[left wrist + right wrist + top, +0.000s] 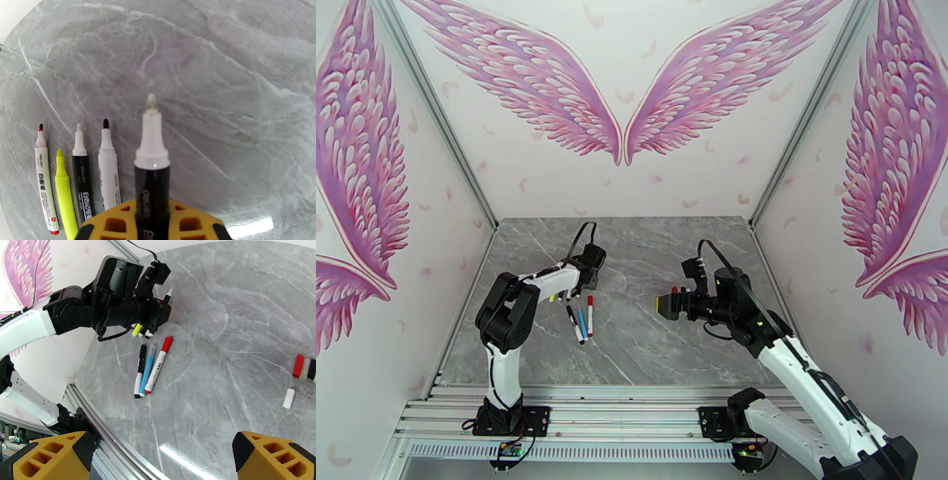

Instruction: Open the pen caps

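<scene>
Left gripper clenched on slim black plastic pen; right gripper released.

Left gripper, left of centre, clamps a pen; right gripper, right of centre, holds its fingers wide apart.

Bright, even light; glare streaks the table.

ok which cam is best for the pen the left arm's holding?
Left wrist: black pen close up in the fingers, cap off, tip bare. Right wrist catches just its tip; top external, too small to tell.
</scene>
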